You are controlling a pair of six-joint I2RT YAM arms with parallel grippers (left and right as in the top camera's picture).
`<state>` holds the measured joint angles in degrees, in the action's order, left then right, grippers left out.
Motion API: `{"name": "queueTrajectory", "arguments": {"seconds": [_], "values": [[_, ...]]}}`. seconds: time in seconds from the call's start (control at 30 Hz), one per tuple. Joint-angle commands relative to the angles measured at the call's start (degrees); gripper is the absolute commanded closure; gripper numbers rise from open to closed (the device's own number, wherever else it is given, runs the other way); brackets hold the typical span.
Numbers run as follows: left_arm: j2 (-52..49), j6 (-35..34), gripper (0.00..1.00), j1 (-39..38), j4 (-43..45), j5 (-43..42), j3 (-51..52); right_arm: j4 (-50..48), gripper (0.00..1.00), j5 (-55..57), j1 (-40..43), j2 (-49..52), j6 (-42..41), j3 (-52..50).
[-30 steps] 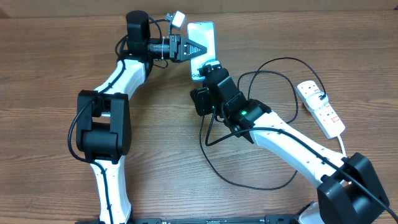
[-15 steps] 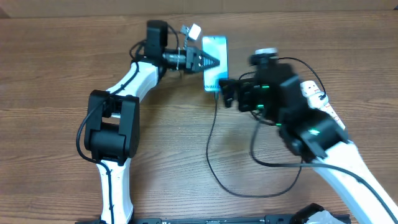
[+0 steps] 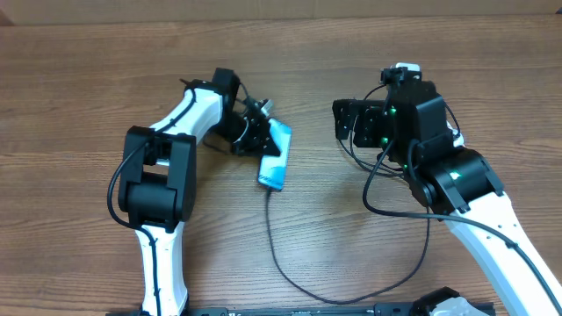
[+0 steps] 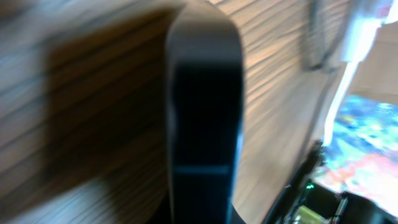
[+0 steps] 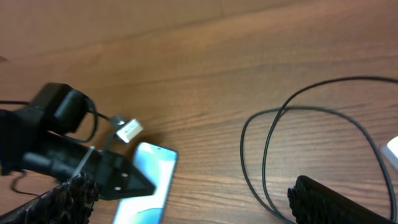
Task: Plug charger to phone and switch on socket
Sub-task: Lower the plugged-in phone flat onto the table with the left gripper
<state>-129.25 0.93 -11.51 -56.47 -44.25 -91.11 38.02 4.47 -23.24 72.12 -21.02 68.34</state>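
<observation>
The phone point(image 3: 275, 156) hangs tilted just left of the table's middle, my left gripper point(image 3: 253, 139) shut on the middle of its left long side. The left wrist view, badly blurred, shows the phone point(image 4: 205, 112) edge-on as a dark bar running out from that gripper point(image 4: 202, 211). The charger, a thin black cable point(image 3: 272, 246), leaves the phone's lower end, where its tip appears plugged in, and loops along the front toward the right. My right gripper point(image 3: 358, 123) hovers open and empty to the phone's right. The right wrist view shows the phone point(image 5: 155, 180), cable loops point(image 5: 267, 162) and open right gripper point(image 5: 199, 202). The socket is hidden under the right arm in the overhead view.
More black cable loops lie beneath the right arm point(image 3: 395, 197). A white corner, perhaps the power strip, shows at the right wrist view's edge point(image 5: 392, 149). A small white camera is mounted on the left gripper. The brown wooden table point(image 3: 70, 105) reaches to the back wall.
My right gripper opened, let go at the phone's end and drew away to the right. The left gripper swung the phone toward the front and left, tilting it, the cable trailing.
</observation>
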Motion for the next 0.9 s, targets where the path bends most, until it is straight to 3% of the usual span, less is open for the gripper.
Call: {"name": "queueTrajectory", "arguments": {"seconds": [0.0,0.23,0.37,0.87], "values": [[0.0,4.2,0.96,1.4,-4.1,8.6,-0.4,-0.2,0.0,-1.5,0.2,1.5,-0.4,0.6],[0.0,-3.7,0.96,2.5,-6.4,9.0,0.7,-0.9,0.0,-1.8,0.2,3.5,-0.4,0.6],[0.0,-10.3,0.96,2.5,-6.6,14.4,1.4,-1.5,0.0,-1.8,0.2,4.5,-0.4,0.6],[0.0,-10.8,0.77,2.5,-8.7,14.7,1.4,-3.1,0.0,-2.0,0.2,4.5,-0.4,0.6]]}}
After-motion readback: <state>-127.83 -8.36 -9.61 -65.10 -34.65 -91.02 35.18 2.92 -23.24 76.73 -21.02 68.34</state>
